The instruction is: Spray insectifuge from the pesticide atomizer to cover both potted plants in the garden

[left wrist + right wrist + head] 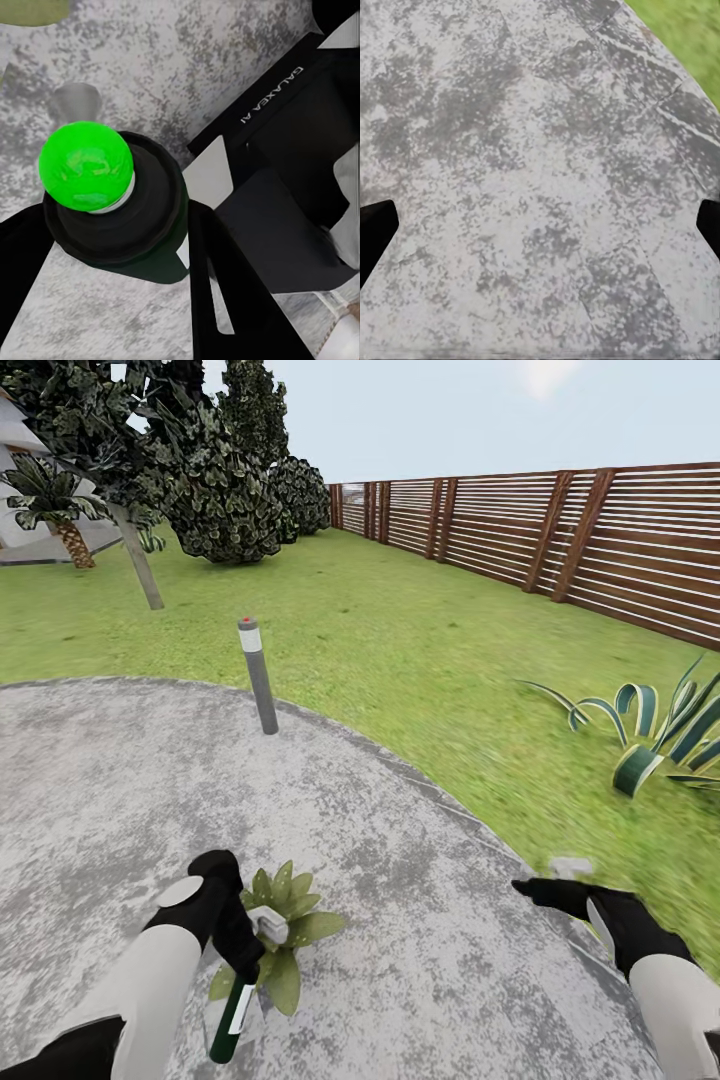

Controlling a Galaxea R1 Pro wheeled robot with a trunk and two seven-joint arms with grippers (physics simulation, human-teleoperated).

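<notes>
Sprayer bottle (pixel 230 1025) work happens on the round paved patch (pixel 420 920), the biggest thing here, with lawn (pixel 400 630) and a slatted wooden fence (pixel 560 540) beyond it. A grey lamp post (pixel 258 675) stands at the patch's edge, and a striped spiky plant (pixel 650 730) grows in the grass to the right.

On the paving sits one potted plant (pixel 285 930), a low rosette of pointed leaves. The left gripper (pixel 240 965) hangs just over it, clamped on the bottle, which points down and a little toward the robot beside the leaves. In the left wrist view the bottle's cap (pixel 88 166) glows green and the black fingers (pixel 217 277) press against its body.

The right gripper (pixel 545 892) hovers over bare paving near the patch's edge, its fingers spread wide and holding nothing.

Risks, as I judge them: the bottle is tilted, so spray may land on the stone instead of the leaves, leaving cover patchy. The arm is close enough to knock the small pot over. A second potted plant is not visible, so the robot may have to drive, and the bottle could slip in the grip on the way.
</notes>
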